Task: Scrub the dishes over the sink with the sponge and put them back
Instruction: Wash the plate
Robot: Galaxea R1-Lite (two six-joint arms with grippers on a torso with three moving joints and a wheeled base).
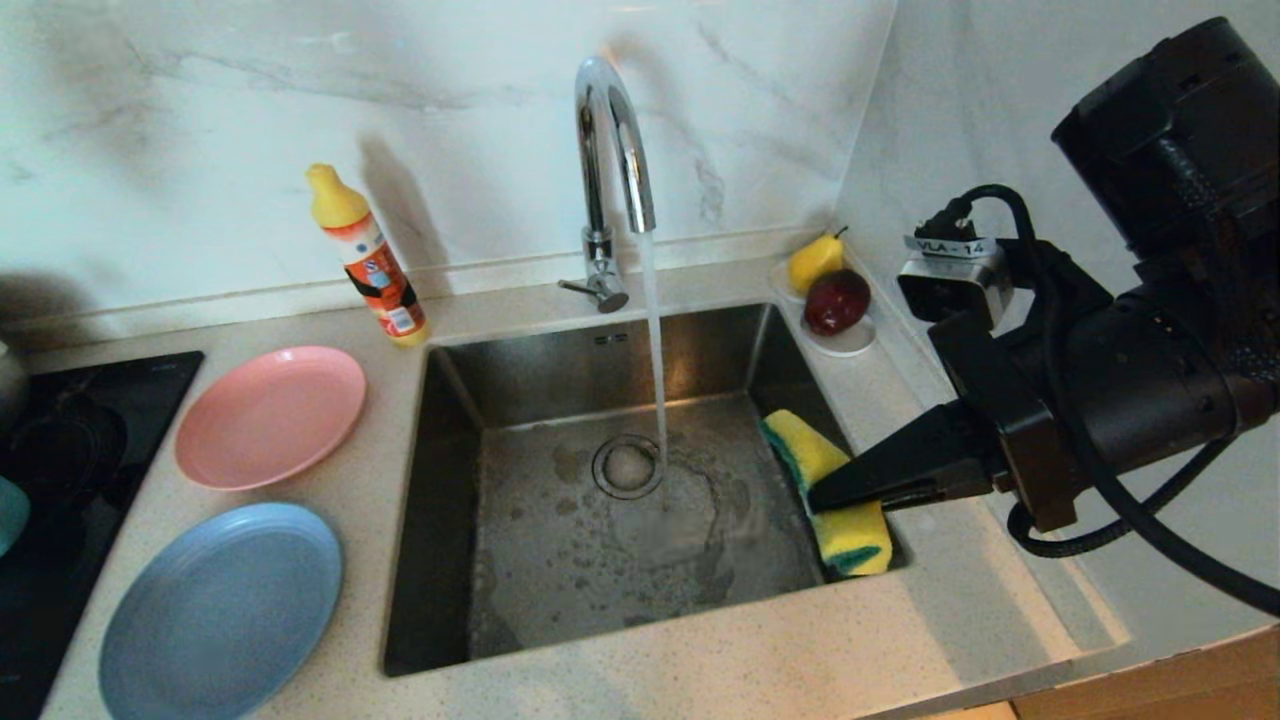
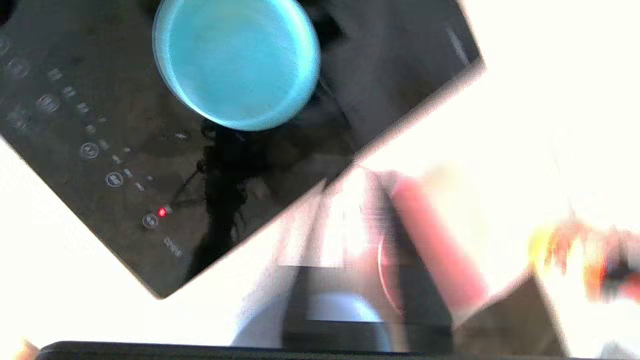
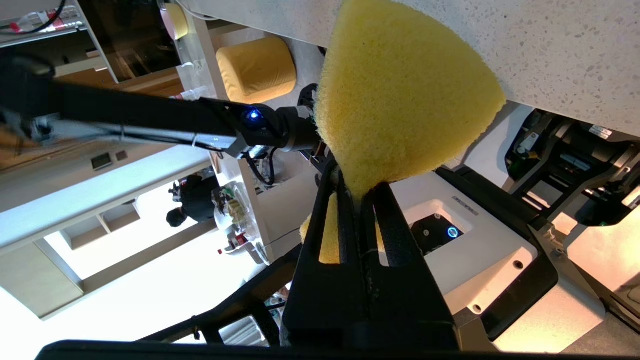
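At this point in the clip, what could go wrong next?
1. The tap is running, so a dish held under it may splash the counter.
2. The right pincer pinches the sponge by a narrow part; hard scrubbing might pull it free.
3. The teal bowl sits on the cooktop, whose red light is lit: possibly hot.

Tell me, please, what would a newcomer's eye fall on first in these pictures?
Probably the water running from the tall curved chrome tap into the square stainless steel sink. Next, the right tool, shut on the soft yellow sponge with a green layer over the sink's right side. Then the round pink plate and round light-blue plate on the counter left of the sink, and the small teal bowl on the black cooktop.
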